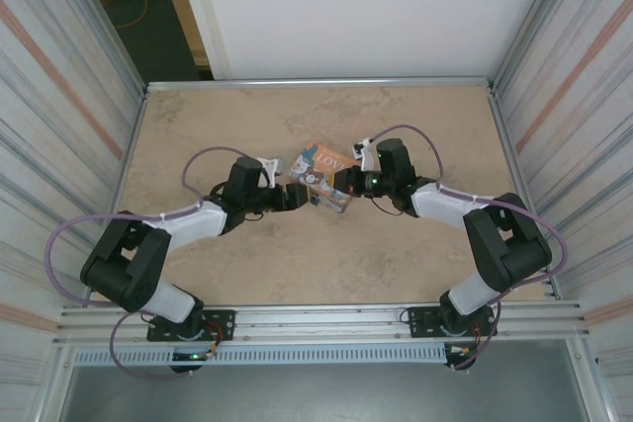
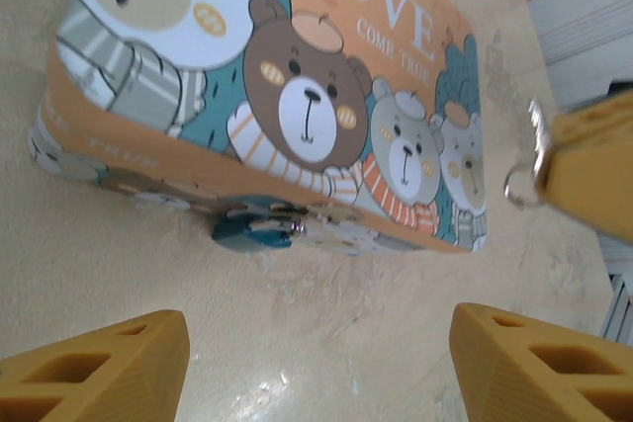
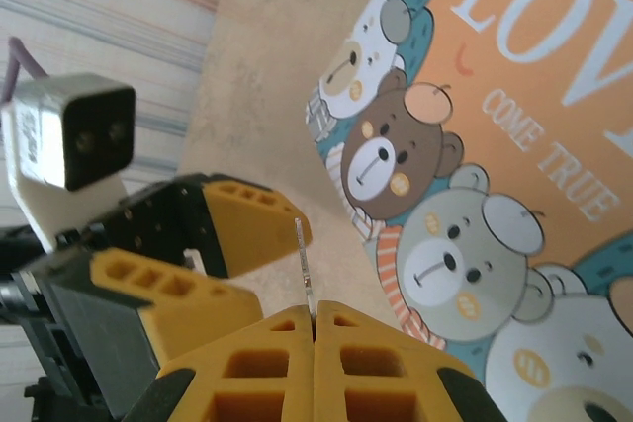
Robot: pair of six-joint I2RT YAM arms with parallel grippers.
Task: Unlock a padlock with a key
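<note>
Beige marbled tabletop [image 1: 247, 274] is lying between striped fabric walls, carrying the orange "LOVE" bear box [image 1: 321, 173] at centre. The blue-teal padlock [image 2: 252, 231] is sitting at the foot of the box's near side wall. The left gripper [image 2: 316, 363] is standing just near of the padlock, jaws well apart, gripping nothing. The right gripper [image 3: 315, 315] is pinching the key [image 3: 306, 269] between closed jaws, blade projecting outward, beside the box's right end.

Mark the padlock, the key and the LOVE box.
padlock [image 2: 242, 234]: left wrist view, on its teal body.
key [image 3: 305, 266]: right wrist view, middle of its thin blade.
LOVE box [image 2: 307, 106]: left wrist view, brown bear on its lid.
</note>
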